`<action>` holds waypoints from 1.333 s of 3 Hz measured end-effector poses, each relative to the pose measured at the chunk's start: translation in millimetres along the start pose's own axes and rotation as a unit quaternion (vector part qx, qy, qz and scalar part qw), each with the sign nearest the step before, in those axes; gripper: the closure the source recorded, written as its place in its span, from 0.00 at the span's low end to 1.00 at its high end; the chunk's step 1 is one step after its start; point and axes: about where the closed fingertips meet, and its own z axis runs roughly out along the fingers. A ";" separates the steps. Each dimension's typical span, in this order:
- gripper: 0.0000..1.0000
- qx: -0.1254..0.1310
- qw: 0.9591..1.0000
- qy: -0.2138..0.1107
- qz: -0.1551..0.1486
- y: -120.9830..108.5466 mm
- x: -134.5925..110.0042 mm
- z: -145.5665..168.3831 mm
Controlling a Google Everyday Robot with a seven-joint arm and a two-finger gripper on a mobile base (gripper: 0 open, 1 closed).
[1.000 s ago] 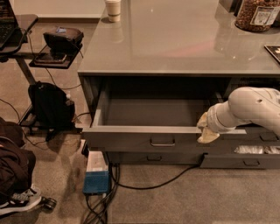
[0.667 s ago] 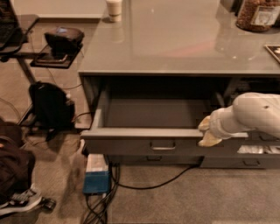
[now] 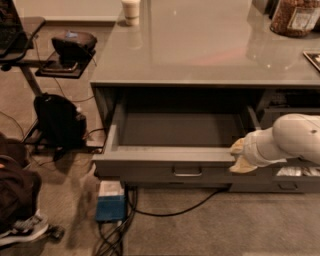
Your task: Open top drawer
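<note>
Drawer travel has gone a touch further than a moment earlier: the top drawer stands pulled well out from under the grey counter at frame centre, its long grey inside showing. The gripper sits at about the same height, against the right end of the drawer's front edge; whether it is clamped or open cannot be told. A pale cup and a brown jar stand on the counter along the top of the frame, while a blue box lies on the carpet at lower left, below a black backpack.
</note>
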 end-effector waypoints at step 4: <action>1.00 0.004 1.000 -0.001 0.022 39.0 6.3 -25.0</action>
